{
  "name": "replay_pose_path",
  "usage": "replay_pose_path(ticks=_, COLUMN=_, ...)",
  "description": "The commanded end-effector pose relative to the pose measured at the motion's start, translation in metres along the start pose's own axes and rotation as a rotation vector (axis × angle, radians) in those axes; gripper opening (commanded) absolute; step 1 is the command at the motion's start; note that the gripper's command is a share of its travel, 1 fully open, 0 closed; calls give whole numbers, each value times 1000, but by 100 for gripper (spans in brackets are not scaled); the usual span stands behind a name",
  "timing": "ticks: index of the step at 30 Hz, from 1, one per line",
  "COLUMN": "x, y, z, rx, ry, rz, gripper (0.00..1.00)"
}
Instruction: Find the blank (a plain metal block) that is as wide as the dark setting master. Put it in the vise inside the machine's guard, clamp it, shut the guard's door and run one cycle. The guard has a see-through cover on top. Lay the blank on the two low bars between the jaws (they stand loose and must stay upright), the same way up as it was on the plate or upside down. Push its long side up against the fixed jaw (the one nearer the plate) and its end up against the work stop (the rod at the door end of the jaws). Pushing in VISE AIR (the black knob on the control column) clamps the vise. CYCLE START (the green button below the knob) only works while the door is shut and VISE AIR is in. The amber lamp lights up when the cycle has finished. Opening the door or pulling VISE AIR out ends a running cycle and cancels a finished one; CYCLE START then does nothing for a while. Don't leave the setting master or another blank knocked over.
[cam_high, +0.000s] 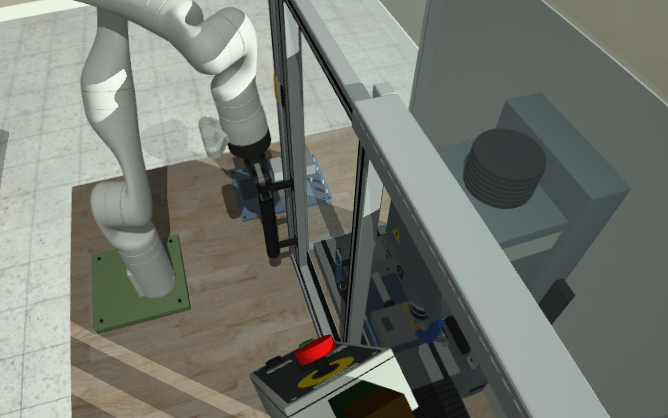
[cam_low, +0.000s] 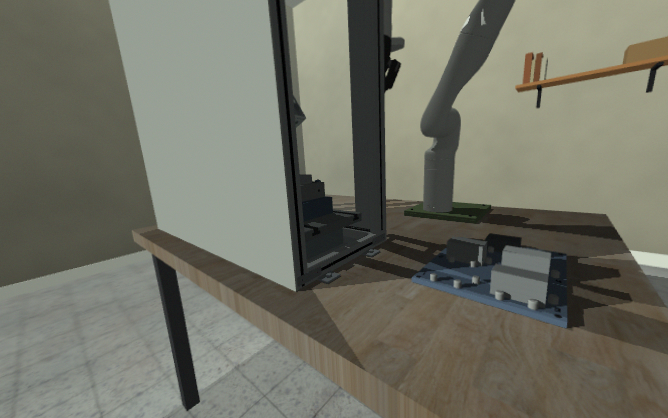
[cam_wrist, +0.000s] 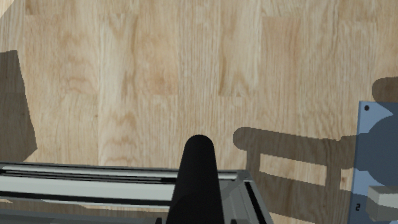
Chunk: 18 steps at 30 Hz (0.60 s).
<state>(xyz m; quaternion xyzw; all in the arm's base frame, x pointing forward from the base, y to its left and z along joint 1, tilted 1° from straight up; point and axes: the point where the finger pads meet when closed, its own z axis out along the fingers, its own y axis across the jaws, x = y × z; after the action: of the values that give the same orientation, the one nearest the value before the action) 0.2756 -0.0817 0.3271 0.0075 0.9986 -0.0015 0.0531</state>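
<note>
My gripper is partly open around the upright black door handle. The handle stands between the fingertips with a narrow gap at each side. No blank is in the gripper. The blue plate bears a near-black block, a dark grey block and two light grey blocks, all upright. The vise is partly hidden inside the guard; the contents of its jaws cannot be made out. How far the door stands open is unclear.
The guard stands beside the handle. The control column carries the black knob, the partly hidden green button and a red mushroom button. The robot stands on a green base plate. Small pegs stick up from the blue plate.
</note>
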Motion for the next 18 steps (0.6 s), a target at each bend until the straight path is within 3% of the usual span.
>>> replay_pose_path(ticks=1, x=0, y=7, z=1, rx=-15, ry=0, rz=3, gripper=39)
replay_pose_path(ticks=18, x=0, y=7, z=1, rx=-15, ry=0, rz=3, gripper=39)
